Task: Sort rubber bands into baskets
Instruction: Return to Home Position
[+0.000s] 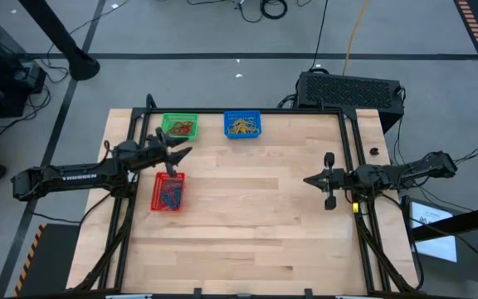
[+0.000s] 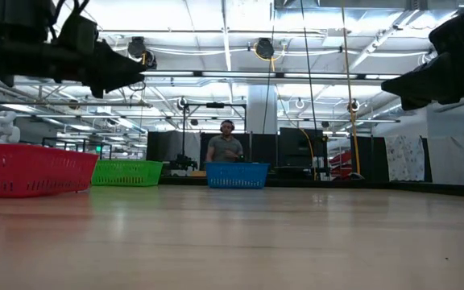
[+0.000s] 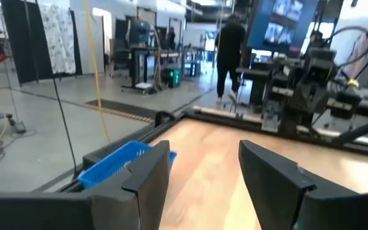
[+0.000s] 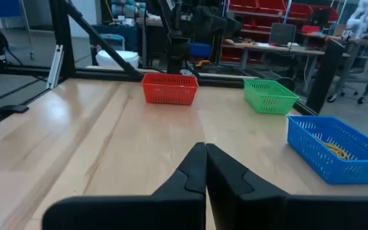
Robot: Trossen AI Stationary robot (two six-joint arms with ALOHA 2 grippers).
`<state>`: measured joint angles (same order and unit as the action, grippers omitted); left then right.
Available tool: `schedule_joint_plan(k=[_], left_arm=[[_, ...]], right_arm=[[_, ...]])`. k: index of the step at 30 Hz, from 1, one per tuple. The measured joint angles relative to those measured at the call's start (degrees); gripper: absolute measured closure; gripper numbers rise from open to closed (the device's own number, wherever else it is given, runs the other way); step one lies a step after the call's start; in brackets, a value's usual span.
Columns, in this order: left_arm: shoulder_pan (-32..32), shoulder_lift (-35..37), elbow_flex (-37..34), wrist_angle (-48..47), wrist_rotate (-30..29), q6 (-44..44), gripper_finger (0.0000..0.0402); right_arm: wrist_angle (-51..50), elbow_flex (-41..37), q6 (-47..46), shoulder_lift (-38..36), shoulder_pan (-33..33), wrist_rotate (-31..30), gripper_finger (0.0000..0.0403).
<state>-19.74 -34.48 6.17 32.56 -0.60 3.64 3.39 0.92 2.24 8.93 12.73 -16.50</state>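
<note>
A grey floor (image 1: 222, 33) crossed by cables (image 1: 274, 8) is seen around the table (image 1: 247, 232). A lit ceiling (image 2: 216, 48) is shown overhead, and a person (image 2: 226, 147) is seen standing beyond.

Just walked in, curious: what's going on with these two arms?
Two robot arms are sorting rubber bands by colour. Neither holds anything now: the left gripper hangs open near the red basket, the right gripper is shut over the table. Red bands lie in the green basket, yellow ones in the blue basket, dark ones in the red.
</note>
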Motion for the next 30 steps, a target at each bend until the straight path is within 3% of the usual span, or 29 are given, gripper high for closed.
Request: schedule_joint_plan(k=[30], left_arm=[[0.0, 0.0, 0.0, -3.6, 0.1, 0.4, 0.0207]], right_arm=[[-0.1, 0.0, -2.0, 0.1, 0.0, 0.1, 0.0402]])
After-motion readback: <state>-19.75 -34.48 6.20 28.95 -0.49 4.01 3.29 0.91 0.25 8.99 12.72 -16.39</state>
